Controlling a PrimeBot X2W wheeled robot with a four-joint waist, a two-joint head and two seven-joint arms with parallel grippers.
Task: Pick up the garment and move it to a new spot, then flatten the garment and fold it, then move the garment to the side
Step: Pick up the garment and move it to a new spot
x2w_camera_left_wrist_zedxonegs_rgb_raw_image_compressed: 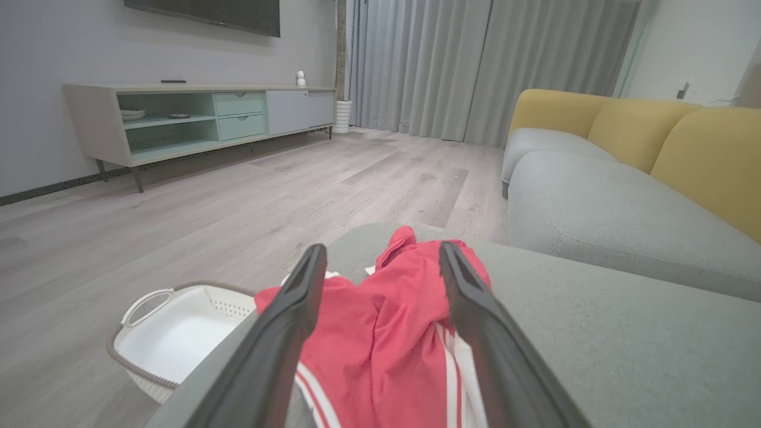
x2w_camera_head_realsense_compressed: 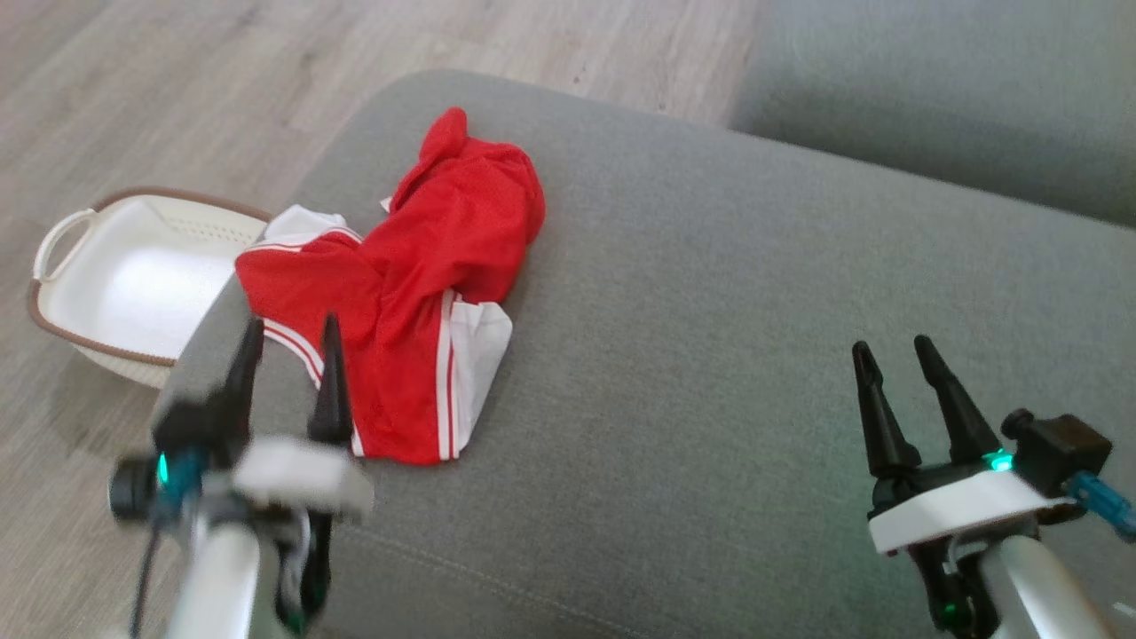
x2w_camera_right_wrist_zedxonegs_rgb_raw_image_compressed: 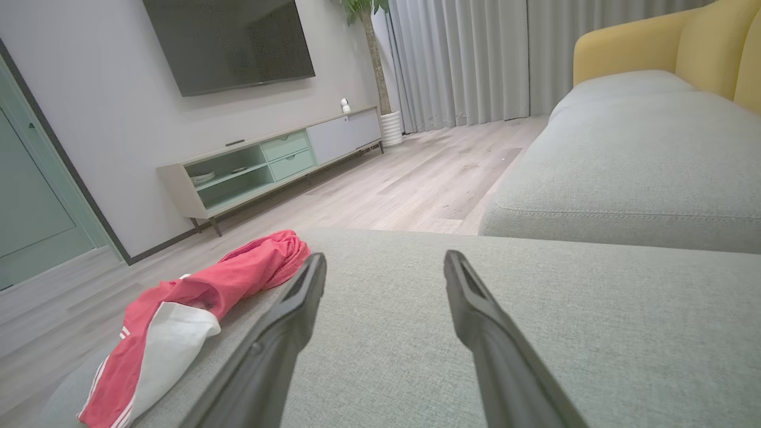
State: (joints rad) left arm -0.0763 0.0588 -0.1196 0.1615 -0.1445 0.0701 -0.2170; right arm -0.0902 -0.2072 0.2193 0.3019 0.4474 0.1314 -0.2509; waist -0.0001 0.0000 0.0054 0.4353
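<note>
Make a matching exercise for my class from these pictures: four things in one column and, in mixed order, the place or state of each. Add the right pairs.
Column A
1. garment
2. basket
3. left claw
4. right claw

Column B
a. open, above bare cushion, well apart from the garment
b. white, on the floor beside the cushion
c. red, crumpled on the grey cushion
d. open, at the near edge of the garment

Pairs: 1-c, 2-b, 3-d, 4-a
</note>
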